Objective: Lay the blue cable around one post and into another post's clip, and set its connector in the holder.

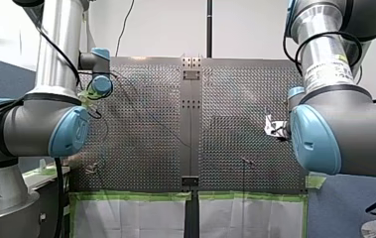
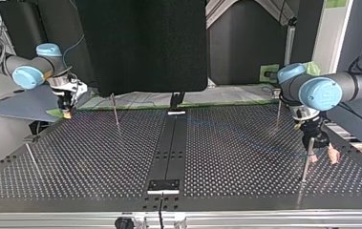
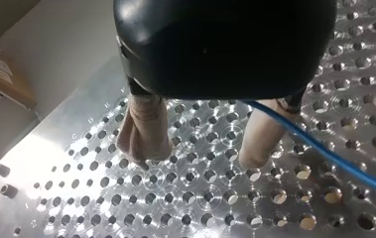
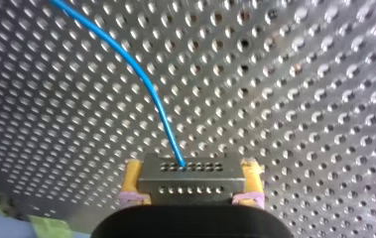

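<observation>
Robot lab: a test bench.
My left arm (image 1: pixel 31 126) at 9 o'clock and my right arm (image 1: pixel 354 134) at 3 o'clock of the front view, both grey metal with blue caps, flank a perforated metal table (image 1: pixel 141 129). Thin posts (image 2: pixel 115 112) stand in its holes. Green tape (image 1: pixel 136 196) lines its 6 o'clock edge. Behind it is a bare white wall (image 1: pixel 165 25) with a loose wire (image 1: pixel 124 25); in the top view a black screen (image 2: pixel 140 43) hangs at 12 o'clock.

Blue cable (image 3: pixel 324 151) end hidden behind left gripper (image 3: pixel 199 158) body.
</observation>
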Tool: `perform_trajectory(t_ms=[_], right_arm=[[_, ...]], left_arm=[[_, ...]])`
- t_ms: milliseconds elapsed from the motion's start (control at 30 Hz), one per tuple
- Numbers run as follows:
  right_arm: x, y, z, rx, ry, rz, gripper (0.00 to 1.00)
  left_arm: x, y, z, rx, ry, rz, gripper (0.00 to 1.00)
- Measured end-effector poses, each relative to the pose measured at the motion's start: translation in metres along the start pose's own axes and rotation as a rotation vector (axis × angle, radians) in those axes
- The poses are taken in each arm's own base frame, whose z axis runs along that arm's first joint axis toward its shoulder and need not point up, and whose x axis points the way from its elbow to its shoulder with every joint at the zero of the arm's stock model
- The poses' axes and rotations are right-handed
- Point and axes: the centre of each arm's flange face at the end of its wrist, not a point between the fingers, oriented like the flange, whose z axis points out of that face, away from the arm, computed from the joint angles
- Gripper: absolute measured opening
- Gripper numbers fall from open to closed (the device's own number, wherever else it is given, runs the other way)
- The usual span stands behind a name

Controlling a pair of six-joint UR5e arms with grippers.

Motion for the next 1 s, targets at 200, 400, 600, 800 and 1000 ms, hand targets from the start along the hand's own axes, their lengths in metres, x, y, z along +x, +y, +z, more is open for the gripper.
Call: perform_trajectory(t_ms=[200, 400, 600, 800, 1000], right_arm=[[0.018, -0.015, -0.020, 0.021, -0.019, 0.017, 0.00], [0.056, -0.016, -0.028, 0.052, 0.036, 0.048, 0.00], [0.104, -0.015, -0.037, 0.093, 0.090, 0.074, 0.00], [0.152, -0.013, -0.050, 0.130, 0.135, 0.060, 0.00], [0.178, -0.005, -0.072, 0.128, 0.142, 0.055, 0.00]], left_arm=[[-0.002, 0.002, 0.001, -0.004, -0.002, 0.001, 0.99], [-0.004, 0.003, 0.003, -0.001, -0.003, 0.001, 0.99], [-0.005, 0.004, 0.004, -0.003, -0.003, 0.002, 0.99], [-0.006, 0.005, 0.004, -0.005, -0.005, 0.003, 0.99], [-0.007, 0.006, 0.005, -0.007, -0.006, 0.003, 0.99]])
